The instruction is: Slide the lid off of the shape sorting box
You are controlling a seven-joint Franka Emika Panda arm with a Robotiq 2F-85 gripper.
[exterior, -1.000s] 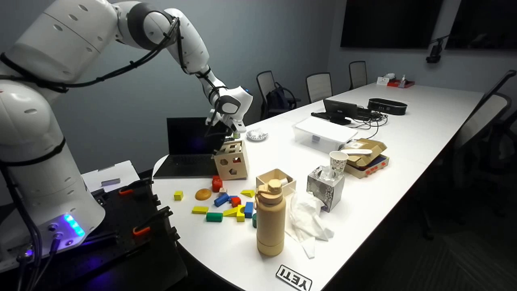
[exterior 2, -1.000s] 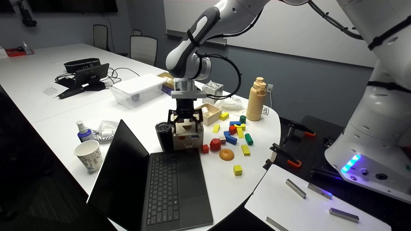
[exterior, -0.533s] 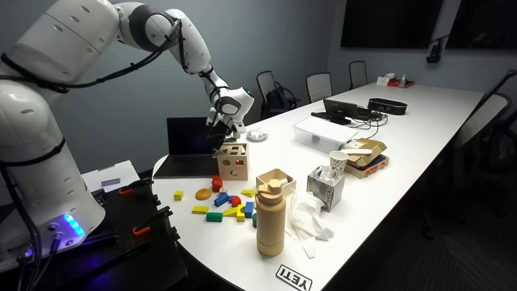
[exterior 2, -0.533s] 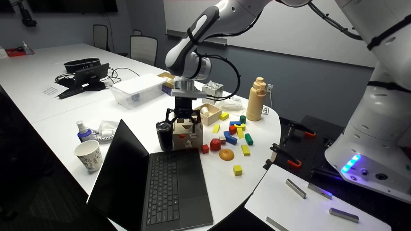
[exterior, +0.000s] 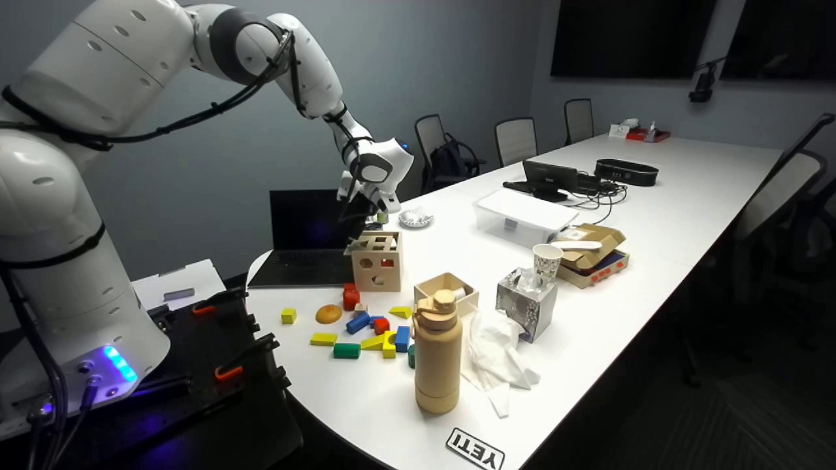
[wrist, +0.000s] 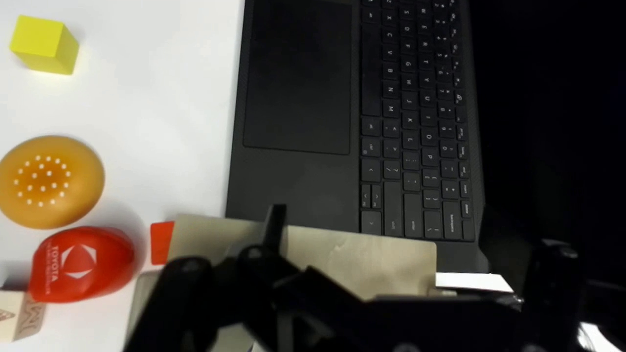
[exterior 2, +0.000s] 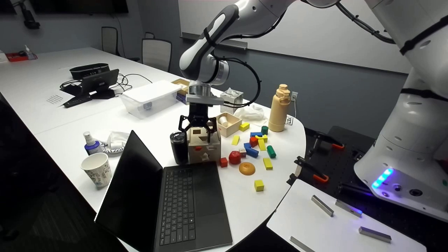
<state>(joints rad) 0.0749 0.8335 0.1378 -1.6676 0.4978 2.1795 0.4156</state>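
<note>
White Franka Panda arm [exterior: 121, 65] with dark-grey joint band [exterior: 225, 44], black cables [exterior: 213, 106], glowing blue light strip [exterior: 120, 363], black tool [exterior 2: 197, 136]

1. The shape sorting box [exterior: 377, 269], a small cube of light wood, is stood upright on the white table [exterior: 450, 247], just beside the laptop [exterior 2: 176, 206]; whether the two are touching cannot be told.
2. Its side faces are pierced by shaped cut-outs, red being shown through some.
3. The box is topped by the lid [exterior 2: 194, 139], a flat pale-wood panel, also pierced, seen lying level; it is partly hidden, and its exact alignment with the walls below cannot be made out.
</note>
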